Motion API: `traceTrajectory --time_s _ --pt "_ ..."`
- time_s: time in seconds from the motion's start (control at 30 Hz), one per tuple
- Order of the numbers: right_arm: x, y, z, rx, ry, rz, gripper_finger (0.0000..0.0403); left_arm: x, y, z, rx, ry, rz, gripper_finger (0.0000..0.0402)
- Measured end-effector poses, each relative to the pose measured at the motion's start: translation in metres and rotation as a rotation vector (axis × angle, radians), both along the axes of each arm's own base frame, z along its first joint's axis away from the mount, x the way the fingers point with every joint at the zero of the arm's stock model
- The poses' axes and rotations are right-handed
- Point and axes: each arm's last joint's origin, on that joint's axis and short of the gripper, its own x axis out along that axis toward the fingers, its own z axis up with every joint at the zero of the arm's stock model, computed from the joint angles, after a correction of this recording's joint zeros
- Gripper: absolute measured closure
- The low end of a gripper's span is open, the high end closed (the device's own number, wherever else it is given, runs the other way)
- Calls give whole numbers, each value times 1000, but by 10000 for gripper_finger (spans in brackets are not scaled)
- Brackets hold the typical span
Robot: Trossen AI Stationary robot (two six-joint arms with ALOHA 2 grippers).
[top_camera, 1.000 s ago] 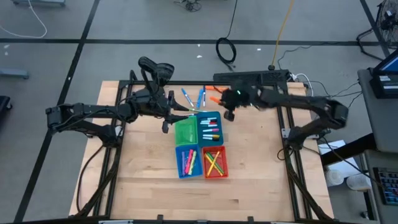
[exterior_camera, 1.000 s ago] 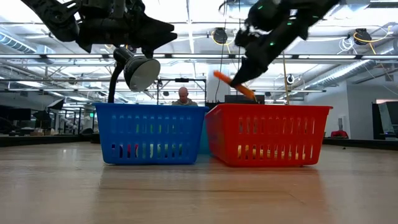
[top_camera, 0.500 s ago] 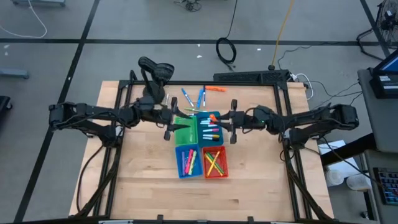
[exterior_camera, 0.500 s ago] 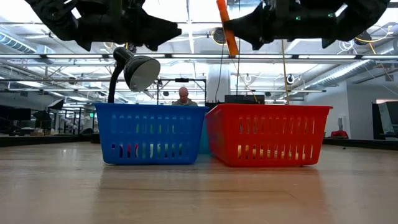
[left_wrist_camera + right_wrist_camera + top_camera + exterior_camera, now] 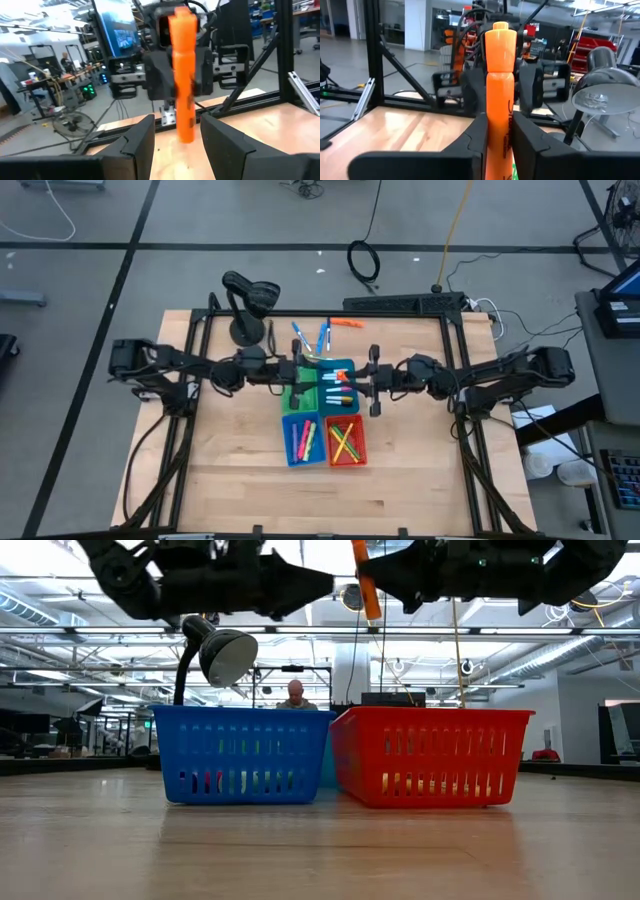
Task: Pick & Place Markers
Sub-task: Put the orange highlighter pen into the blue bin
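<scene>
My right gripper (image 5: 372,580) is shut on an orange marker (image 5: 499,85), which stands upright high above the teal bin (image 5: 338,385). My left gripper (image 5: 322,582) faces it from the table's left, level and open. In the left wrist view the marker (image 5: 182,75) shows in the gap between the two left fingers (image 5: 142,145), and I see no touch. More markers lie in the teal (image 5: 298,392), blue (image 5: 302,438) and red (image 5: 345,440) bins. Loose blue markers (image 5: 300,337) and an orange one (image 5: 347,323) lie flat on the table's far part. My right gripper pinches the orange marker's lower barrel (image 5: 498,131) between its two fingers (image 5: 476,137). The fingers come level from the table's right and lie across the marker. The marker stands nearly upright, cap end up, lifted clear of the bins.
A black desk lamp (image 5: 250,295) stands at the table's far left, its head (image 5: 228,655) over the blue bin in the low view. The four bins sit together at the table's middle. Bare wood (image 5: 240,480) lies toward the near edge. A person (image 5: 294,693) sits far behind.
My right gripper has swung from the table's far side toward the near edge, to above the teal bin, and tipped up to level. The marker has gone from slanting down to upright. My left gripper has moved toward the table's right, up to the marker, staying open.
</scene>
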Motion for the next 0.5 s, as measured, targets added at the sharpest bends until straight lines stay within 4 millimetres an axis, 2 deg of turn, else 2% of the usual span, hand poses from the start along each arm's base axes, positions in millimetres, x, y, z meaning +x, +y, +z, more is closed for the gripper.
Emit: traceTrajectory --time_s 0.23,0.5 --pt "2 0 -1 0 -7 0 356 30 -8 -3 -17 16 -81 240" --pt "2 1 0 -1 -16 9 356 53 -12 -5 -50 25 -103 240"
